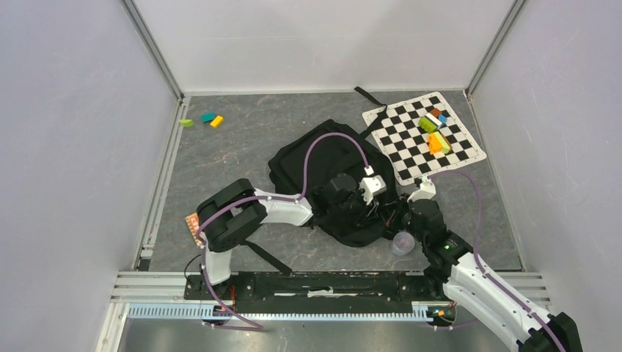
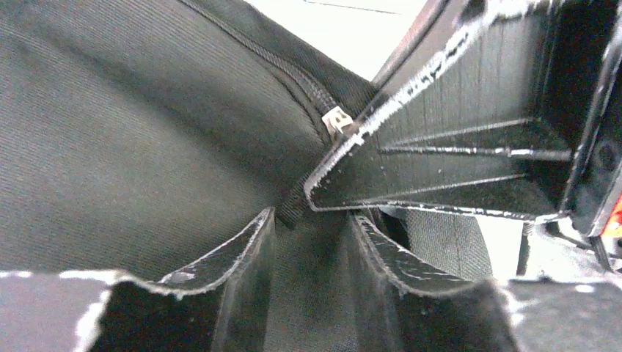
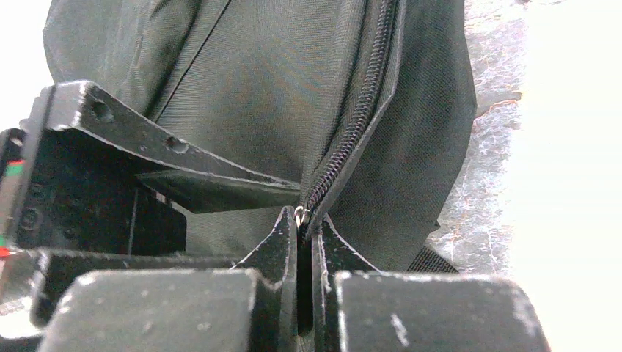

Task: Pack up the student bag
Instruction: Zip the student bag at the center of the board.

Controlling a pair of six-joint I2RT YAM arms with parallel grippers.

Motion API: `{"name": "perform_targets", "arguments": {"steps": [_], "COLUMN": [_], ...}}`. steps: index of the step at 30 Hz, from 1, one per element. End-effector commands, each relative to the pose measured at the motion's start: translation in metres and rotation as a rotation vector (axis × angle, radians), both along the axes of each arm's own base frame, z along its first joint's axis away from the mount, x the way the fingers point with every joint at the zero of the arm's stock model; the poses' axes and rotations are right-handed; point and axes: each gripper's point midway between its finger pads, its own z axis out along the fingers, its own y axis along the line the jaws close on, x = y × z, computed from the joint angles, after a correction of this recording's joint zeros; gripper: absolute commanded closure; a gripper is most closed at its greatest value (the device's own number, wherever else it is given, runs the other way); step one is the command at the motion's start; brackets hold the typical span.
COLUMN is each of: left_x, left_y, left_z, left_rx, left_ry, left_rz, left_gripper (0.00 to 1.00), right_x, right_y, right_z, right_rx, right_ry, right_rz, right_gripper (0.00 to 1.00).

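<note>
My left claw (image 2: pixel 311 220) straddles a fold of the student bag (image 1: pixel 323 158), lying on the table (image 1: pixel 242 147); whether it pinches, I cannot tell. My right claw (image 3: pixel 304 220) is clamped on its zipper pull (image 3: pixel 299 213), near the checkered mat (image 1: pixel 411 147).

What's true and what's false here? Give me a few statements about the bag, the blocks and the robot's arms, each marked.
1. The student bag lies on the grey table. True.
2. The right end effector gapes wide open, holding nothing. False: it is shut on the bag's zipper pull.
3. Coloured blocks sit on the checkered mat. True.
4. Every block is on the mat. False: three loose blocks lie at the table's far left.
5. The translucent cup stands on the mat. False: it stands on the table beside the right arm, near the bag.
</note>
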Motion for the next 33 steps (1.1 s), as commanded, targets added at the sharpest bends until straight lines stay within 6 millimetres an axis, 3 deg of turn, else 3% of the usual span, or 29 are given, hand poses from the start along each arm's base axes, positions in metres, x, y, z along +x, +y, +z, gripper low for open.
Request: {"name": "perform_targets", "arguments": {"steps": [1, 5, 9, 12, 17, 19, 21, 27, 29, 33], "left_x": [0.003, 0.008, 0.008, 0.002, -0.01, -0.013, -0.017, -0.03, -0.032, -0.03], "left_y": [-0.004, -0.007, -0.014, -0.019, -0.02, -0.018, -0.014, -0.009, -0.008, -0.005], "left_z": [0.001, 0.006, 0.015, 0.017, 0.017, 0.022, 0.024, 0.017, 0.016, 0.018], "left_rx": [-0.011, -0.02, -0.06, -0.07, -0.074, -0.088, -0.092, -0.058, -0.044, -0.035], "left_ry": [-0.097, -0.121, -0.143, -0.151, -0.155, -0.161, -0.162, -0.162, -0.167, -0.18], "left_rz": [0.002, 0.025, 0.026, 0.009, -0.007, 0.004, 0.02, 0.022, 0.027, 0.056], "left_gripper": [0.5, 0.5, 0.58, 0.69, 0.97, 0.98, 0.98, 0.98, 0.98, 0.98], "right_x": [0.002, 0.002, 0.0, 0.0, 0.0, 0.0, 0.001, 0.011, 0.014, 0.02], "right_y": [0.016, 0.017, 0.019, 0.02, 0.02, 0.018, 0.014, 0.004, -0.003, -0.025], "right_z": [0.031, 0.033, 0.032, 0.031, 0.033, 0.032, 0.031, 0.044, 0.047, 0.05], "right_rx": [0.082, 0.092, 0.102, 0.106, 0.116, 0.109, 0.091, 0.026, -0.021, -0.128], "right_ry": [-0.044, -0.043, -0.032, -0.027, -0.028, -0.022, -0.018, -0.054, -0.049, -0.036], "right_rz": [0.047, 0.053, 0.058, 0.06, 0.054, 0.044, 0.029, -0.006, -0.034, -0.114], "right_gripper": [1.0, 1.0, 1.0, 1.0, 1.0, 1.0, 0.92, 0.48, 0.38, 0.33]}}
